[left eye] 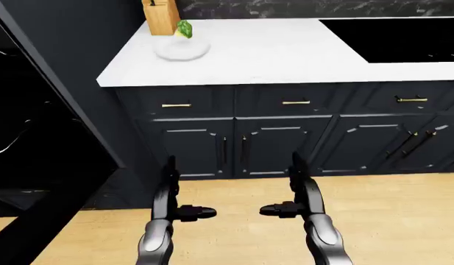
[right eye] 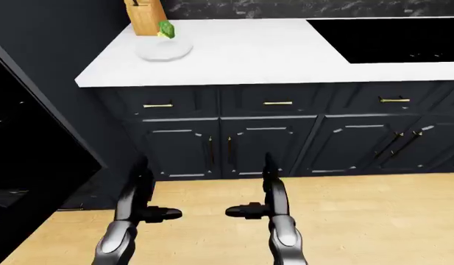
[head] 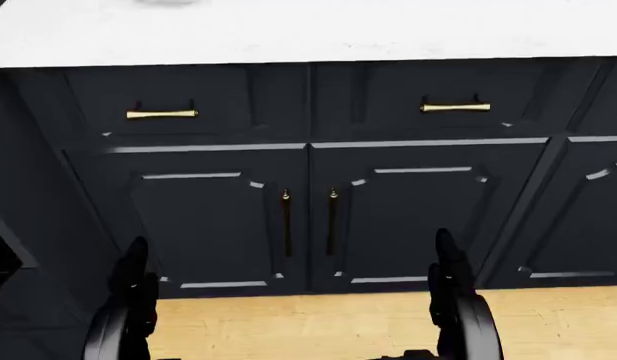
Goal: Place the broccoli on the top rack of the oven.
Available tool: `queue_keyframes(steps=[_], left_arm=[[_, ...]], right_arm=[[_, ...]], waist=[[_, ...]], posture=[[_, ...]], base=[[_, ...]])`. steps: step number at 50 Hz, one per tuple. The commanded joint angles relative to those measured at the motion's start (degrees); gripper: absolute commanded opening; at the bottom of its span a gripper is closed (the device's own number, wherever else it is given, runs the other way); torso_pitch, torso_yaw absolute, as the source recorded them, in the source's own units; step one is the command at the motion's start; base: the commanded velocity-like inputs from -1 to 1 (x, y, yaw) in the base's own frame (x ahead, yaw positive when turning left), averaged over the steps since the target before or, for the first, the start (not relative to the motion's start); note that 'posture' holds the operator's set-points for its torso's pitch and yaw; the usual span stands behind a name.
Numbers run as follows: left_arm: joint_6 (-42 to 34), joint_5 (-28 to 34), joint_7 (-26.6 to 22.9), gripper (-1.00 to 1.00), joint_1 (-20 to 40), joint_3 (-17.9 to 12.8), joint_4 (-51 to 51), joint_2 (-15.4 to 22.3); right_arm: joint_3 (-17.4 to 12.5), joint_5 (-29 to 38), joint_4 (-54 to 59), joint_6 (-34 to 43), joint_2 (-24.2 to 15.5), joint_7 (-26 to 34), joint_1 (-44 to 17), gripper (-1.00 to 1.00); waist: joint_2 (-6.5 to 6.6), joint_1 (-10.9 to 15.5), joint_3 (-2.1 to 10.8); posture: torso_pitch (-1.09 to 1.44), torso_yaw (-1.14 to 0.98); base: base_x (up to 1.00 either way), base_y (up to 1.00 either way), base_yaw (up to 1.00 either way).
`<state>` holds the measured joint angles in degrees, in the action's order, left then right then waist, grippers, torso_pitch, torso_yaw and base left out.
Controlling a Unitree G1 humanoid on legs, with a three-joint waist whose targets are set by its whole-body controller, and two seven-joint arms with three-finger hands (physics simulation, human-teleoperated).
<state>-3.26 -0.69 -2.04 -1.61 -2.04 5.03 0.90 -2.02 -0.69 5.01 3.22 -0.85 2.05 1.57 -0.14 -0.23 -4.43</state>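
The green broccoli (left eye: 184,28) rests at the top edge of a white plate (left eye: 181,49) on the white counter (left eye: 285,52), beside a wooden knife block (left eye: 160,16), at the top left of the left-eye view. The oven (left eye: 20,138) shows as a dark opening at the far left, its door (left eye: 42,221) hanging down. Both hands hang low over the wooden floor, well below the counter. My left hand (left eye: 171,193) and my right hand (left eye: 296,193) are open, fingers pointing up, thumbs turned inward, holding nothing.
Dark cabinets with brass handles (left eye: 296,102) run under the counter. A black cooktop (left eye: 403,38) is set into the counter at the right. A tall dark panel (left eye: 72,72) separates the oven from the cabinets. Light wooden floor (left eye: 388,221) lies below.
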Motion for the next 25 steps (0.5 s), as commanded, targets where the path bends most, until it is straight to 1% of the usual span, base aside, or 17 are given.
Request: queue_keyframes(steps=[1, 2, 3, 4, 5, 6, 7, 8, 10, 17, 22, 25], left_arm=[[3.7, -0.3, -0.4, 1.00, 1.1, 0.1, -5.3, 0.1], [2.9, -0.4, -0.3, 1.00, 1.0, 0.1, -6.2, 0.1], [3.1, -0.3, -0.3, 1.00, 1.0, 0.1, -5.9, 0.1], [3.6, -0.3, -0.4, 1.00, 1.0, 0.1, -5.4, 0.1], [3.1, -0.2, -0.3, 1.00, 1.0, 0.2, -5.9, 0.0], [3.4, -0.2, -0.3, 1.00, 0.8, 0.2, -5.8, 0.0], [3.2, -0.2, -0.3, 1.00, 0.8, 0.2, -5.9, 0.0], [3.0, -0.1, -0.2, 1.00, 0.8, 0.3, -6.2, 0.0], [3.0, -0.2, -0.2, 1.00, 0.8, 0.2, -6.2, 0.0], [2.6, -0.3, -0.1, 1.00, 0.9, 0.0, -6.5, 0.0], [2.2, -0.9, 0.2, 1.00, 1.8, -0.7, -5.9, 0.2], [1.0, -1.0, 0.7, 1.00, 3.4, -1.1, -6.4, 0.5]], right_arm=[[-0.3, -0.7, -5.6, -3.6, -0.4, 0.7, -1.1, 1.00], [-0.3, -0.7, -5.6, -3.7, -0.4, 0.8, -1.0, 1.00], [-0.3, -0.7, -5.3, -3.8, -0.4, 0.9, -1.1, 1.00], [-0.2, -0.6, -6.5, -3.0, -0.3, 0.8, -0.7, 1.00], [-0.2, -0.6, -6.2, -3.4, -0.3, 0.9, -0.6, 1.00], [-0.2, -0.5, -6.2, -3.2, -0.3, 0.9, -0.7, 1.00], [-0.2, -0.5, -6.0, -3.5, -0.3, 0.9, -0.7, 1.00], [-0.2, -0.4, -5.3, -4.0, -0.3, 0.9, -0.9, 1.00], [-0.1, -0.3, -5.9, -3.7, -0.3, 0.9, -0.6, 1.00], [-0.4, -0.1, -4.8, -4.5, -0.4, 0.9, -1.1, 1.00], [-0.7, 0.0, -6.2, -2.9, -0.6, 0.7, -1.7, 1.00], [-0.5, 0.6, -8.8, 0.4, -0.8, 0.2, -3.0, 1.00]], waist=[[-0.45, -0.1, 0.05], [-0.42, 0.1, 2.05], [-0.06, 0.4, 3.54], [-0.08, 0.4, 2.95], [-0.41, 0.3, 0.95], [-0.47, 0.4, 2.28], [-0.46, 0.4, 3.94], [-0.45, 0.4, 4.25], [-0.40, 0.4, 4.21], [-0.27, 0.4, 4.70], [-0.24, 0.4, 5.10], [-0.22, 0.4, 5.23]], posture=[[0.00, 0.00], [0.00, 0.00], [0.00, 0.00], [0.00, 0.00], [0.00, 0.00], [0.00, 0.00], [0.00, 0.00], [0.00, 0.00], [0.00, 0.00], [0.00, 0.00], [0.00, 0.00], [0.00, 0.00]], base=[[0.00, 0.00, 0.00], [0.00, 0.00, 0.00], [0.00, 0.00, 0.00], [0.00, 0.00, 0.00], [0.00, 0.00, 0.00], [0.00, 0.00, 0.00], [0.00, 0.00, 0.00], [0.00, 0.00, 0.00], [0.00, 0.00, 0.00], [0.00, 0.00, 0.00], [0.00, 0.00, 0.00], [0.00, 0.00, 0.00]])
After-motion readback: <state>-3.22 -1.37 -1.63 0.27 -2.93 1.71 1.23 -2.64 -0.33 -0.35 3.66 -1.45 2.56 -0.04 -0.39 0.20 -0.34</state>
